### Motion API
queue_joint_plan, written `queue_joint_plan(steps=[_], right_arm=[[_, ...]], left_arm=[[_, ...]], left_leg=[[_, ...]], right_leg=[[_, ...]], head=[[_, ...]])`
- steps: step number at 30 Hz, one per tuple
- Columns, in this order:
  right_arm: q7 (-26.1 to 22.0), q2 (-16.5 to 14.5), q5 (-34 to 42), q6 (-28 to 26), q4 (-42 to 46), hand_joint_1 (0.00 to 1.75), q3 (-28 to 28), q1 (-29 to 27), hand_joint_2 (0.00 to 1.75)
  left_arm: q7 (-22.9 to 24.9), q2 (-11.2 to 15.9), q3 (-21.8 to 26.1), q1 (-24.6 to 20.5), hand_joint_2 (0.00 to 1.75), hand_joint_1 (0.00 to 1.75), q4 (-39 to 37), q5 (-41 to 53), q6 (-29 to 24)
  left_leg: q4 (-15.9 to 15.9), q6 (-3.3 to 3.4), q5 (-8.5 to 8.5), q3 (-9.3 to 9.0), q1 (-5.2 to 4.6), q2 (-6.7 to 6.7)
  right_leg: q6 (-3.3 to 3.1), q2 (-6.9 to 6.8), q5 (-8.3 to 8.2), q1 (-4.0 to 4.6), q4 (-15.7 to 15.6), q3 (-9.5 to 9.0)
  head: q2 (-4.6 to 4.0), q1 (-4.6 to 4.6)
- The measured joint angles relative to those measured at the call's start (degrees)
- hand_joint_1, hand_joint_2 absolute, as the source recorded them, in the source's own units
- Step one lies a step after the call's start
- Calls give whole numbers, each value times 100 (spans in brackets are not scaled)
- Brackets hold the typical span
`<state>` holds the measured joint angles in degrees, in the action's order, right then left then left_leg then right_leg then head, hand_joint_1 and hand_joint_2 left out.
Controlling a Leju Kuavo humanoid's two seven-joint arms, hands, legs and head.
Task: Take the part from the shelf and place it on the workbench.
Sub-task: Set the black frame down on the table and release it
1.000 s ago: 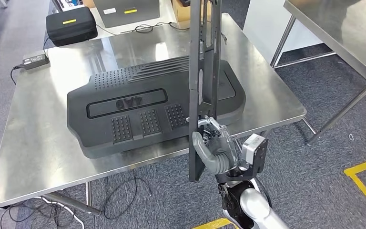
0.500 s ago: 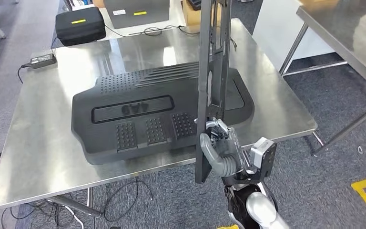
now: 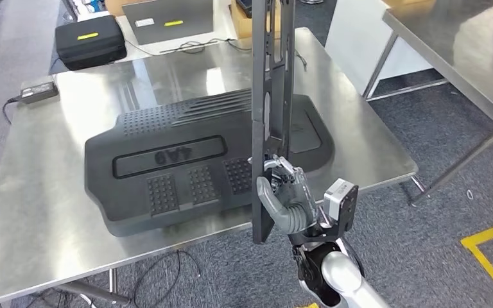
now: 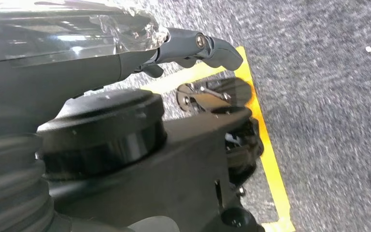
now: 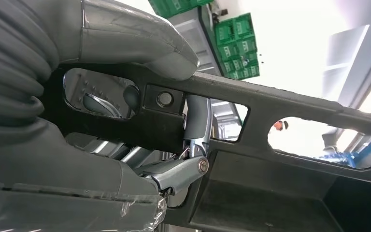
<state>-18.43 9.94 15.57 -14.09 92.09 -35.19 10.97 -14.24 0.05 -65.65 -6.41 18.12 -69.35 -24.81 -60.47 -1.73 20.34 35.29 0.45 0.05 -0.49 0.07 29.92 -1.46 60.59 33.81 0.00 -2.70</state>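
Gripping a long, slotted black part (image 3: 271, 96) upright near its lower end, the right robot hand (image 3: 287, 200) sits just off the steel bench's (image 3: 51, 186) near edge. A ribbed black panel (image 3: 167, 160) covers mid-bench, margins bare. The left robot hand is open and empty.

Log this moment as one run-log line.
right hand: grips long black part, upright | workbench: large black panel lying on it | part not yet placed

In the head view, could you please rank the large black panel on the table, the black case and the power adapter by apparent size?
1. Large black panel.
2. Black case, though it sits farther away.
3. Power adapter, smallest.
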Motion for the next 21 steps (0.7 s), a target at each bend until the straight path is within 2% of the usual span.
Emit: queue_joint_plan(steps=[2, 3, 4, 6, 7, 8, 9, 11, 12, 13, 14, 17, 18, 19, 21], right_arm=[[0, 1, -9, -47, 1, 175, 0, -1, 175], [-1, 1, -16, -70, 1, 175, 0, 0, 175], [-2, 2, -22, -91, 1, 175, 0, 1, 175], [-4, 2, -31, -125, 1, 175, 0, 0, 175], [-4, 3, -34, -140, 0, 175, 0, -3, 175], [-4, 4, -39, -153, 0, 175, 0, -5, 175], [-4, 5, -46, -163, 0, 175, 0, -3, 175], [-5, 7, -60, -173, 1, 175, 0, 8, 175], [-5, 7, -64, -175, 2, 175, 0, 18, 175], [-6, 7, -68, -176, 3, 175, 0, 29, 175], [-6, 7, -71, -177, 5, 175, 0, 39, 175], [-9, 4, -75, -178, 16, 175, 0, 52, 175], [-10, 2, -76, -178, 22, 175, 0, 56, 175], [-11, -1, -78, -178, 27, 175, 0, 61, 175], [-13, -4, -81, -178, 32, 175, 0, 68, 175]], left_arm=[[-1, -1, -18, 0, 175, 0, 0, 22, 12], [-1, -1, -25, -2, 175, 0, 0, 32, 20], [-1, -1, -28, -6, 175, 0, 0, 38, 28], [-1, -1, -37, -15, 175, 0, 0, 45, 43], [-1, -1, -43, -16, 175, 0, 0, 48, 52], [-1, -1, -49, -15, 175, 0, 0, 52, 59], [-1, -1, -55, -15, 175, 0, 0, 57, 66], [-1, -2, -62, -18, 175, 0, 0, 75, 76], [-1, -2, -63, -22, 175, 0, 0, 82, 80], [0, -2, -64, -25, 175, 0, 0, 88, 84], [0, -2, -65, -27, 175, 0, 0, 90, 86], [0, 1, -66, -32, 175, 0, 0, 93, 90], [0, 2, -66, -35, 175, 0, 0, 93, 92], [-1, 3, -66, -36, 175, 0, 0, 94, 92], [-1, 3, -66, -30, 175, 0, 0, 94, 93]], left_leg=[[69, 75, -19, -47, 13, -6], [111, 112, -31, -78, 19, -9], [144, 148, -37, -106, 21, -9], [153, 197, -24, -125, -17, -9], [152, 217, -13, -133, -38, -9], [150, 230, 0, -147, -58, -12], [147, 239, 16, -169, -75, -17], [139, 235, 61, -222, -98, -25], [120, 220, 86, -234, -110, -29], [110, 199, 102, -237, -115, -29], [105, 175, 114, -233, -116, -28], [79, 88, 160, -242, -110, -23], [-45, 50, 240, -202, -106, -23], [-282, 9, 370, -105, -92, -25], [-1007, -66, 691, 253, -36, -25]], right_leg=[[68, -16, 50, -7, 10, -27], [89, -21, 130, -7, 131, 16], [96, -21, 256, -5, 365, 122], [86, -18, 528, 7, 1061, 493], [77, -18, 582, 12, 1332, 656], [62, -18, 529, 15, 1423, 737], [40, -18, 373, 19, 1299, 713], [-27, -19, -35, 43, 632, 441], [-54, -21, -155, 60, 308, 301], [-75, -21, -204, 77, 102, 212], [-89, -18, -185, 91, 21, 180], [-129, -8, -187, 69, -59, 146], [-151, -12, -189, 50, -87, 123], [-172, -18, -190, 33, -110, 98], [-202, -25, -170, 27, -117, 72]], head=[[0, 40], [0, 75], [0, 119], [0, 215], [0, 251], [0, 286], [0, 311], [0, 354], [0, 365], [0, 368], [0, 366], [0, 355], [0, 335], [0, 303], [0, 230]])
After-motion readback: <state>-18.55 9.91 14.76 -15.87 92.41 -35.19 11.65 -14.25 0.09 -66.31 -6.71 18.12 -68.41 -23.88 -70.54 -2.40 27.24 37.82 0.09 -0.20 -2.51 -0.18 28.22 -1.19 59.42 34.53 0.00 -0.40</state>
